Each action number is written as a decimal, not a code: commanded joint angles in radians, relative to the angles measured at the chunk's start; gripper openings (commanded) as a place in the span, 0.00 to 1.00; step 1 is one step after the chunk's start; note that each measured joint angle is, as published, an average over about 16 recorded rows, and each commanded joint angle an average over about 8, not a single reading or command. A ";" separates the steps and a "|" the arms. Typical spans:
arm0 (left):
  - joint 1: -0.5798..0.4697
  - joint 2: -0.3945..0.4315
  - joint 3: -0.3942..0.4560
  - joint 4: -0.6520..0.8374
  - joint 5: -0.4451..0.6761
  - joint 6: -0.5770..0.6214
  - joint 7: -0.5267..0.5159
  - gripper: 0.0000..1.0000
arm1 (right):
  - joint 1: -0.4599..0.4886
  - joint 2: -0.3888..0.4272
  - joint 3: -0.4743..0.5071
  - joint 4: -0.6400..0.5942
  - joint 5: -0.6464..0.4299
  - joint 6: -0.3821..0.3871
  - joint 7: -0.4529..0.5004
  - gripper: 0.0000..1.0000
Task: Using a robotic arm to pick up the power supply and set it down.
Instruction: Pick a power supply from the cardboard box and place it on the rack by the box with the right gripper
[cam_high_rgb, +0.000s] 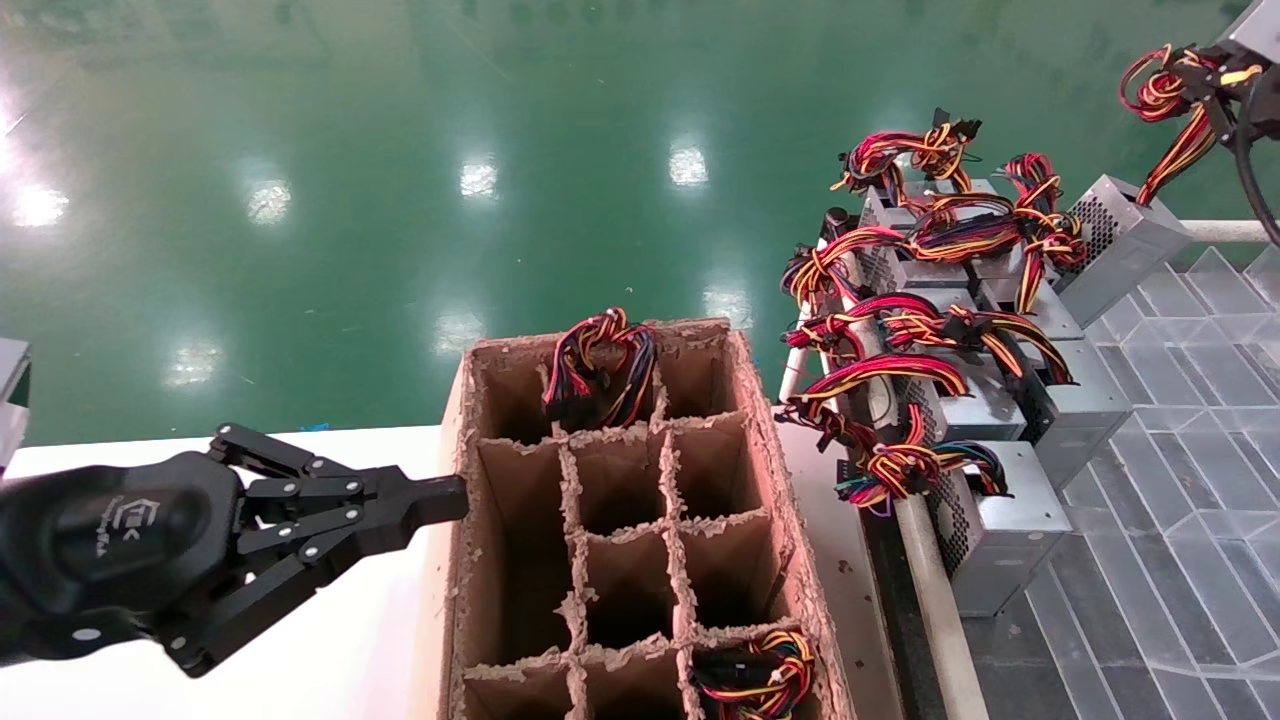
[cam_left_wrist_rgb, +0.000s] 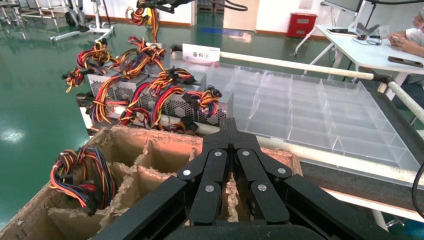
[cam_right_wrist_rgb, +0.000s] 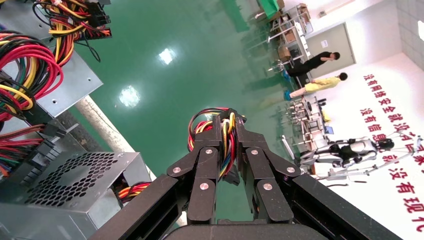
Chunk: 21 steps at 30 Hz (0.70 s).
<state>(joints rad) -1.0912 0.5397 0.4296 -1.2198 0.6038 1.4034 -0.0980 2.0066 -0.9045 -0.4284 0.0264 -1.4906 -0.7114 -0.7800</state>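
At the far upper right of the head view, my right gripper is shut on the red, yellow and black wire bundle of a silver power supply. The box hangs tilted below the bundle, raised above the others. In the right wrist view the wires run between the shut fingers of the right gripper, and the perforated box hangs to one side. My left gripper is shut on nothing, beside the left wall of the cardboard box; in the left wrist view the left gripper sits over that box.
Several more power supplies with wire bundles lie in a row on the right. The brown cardboard box with grid dividers holds wire bundles in a far cell and a near cell. A clear plastic divider tray lies on the right.
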 joint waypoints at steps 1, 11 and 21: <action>0.000 0.000 0.000 0.000 0.000 0.000 0.000 0.00 | -0.004 -0.003 0.004 0.003 0.005 0.003 -0.005 0.00; 0.000 0.000 0.000 0.000 0.000 0.000 0.000 0.00 | -0.061 -0.024 0.038 0.029 0.058 -0.055 -0.066 0.00; 0.000 0.000 0.000 0.000 0.000 0.000 0.000 0.00 | -0.074 -0.036 0.039 0.017 0.060 -0.099 -0.072 0.00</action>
<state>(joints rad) -1.0912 0.5397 0.4296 -1.2198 0.6038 1.4034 -0.0980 1.9361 -0.9391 -0.3956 0.0392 -1.4398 -0.7988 -0.8485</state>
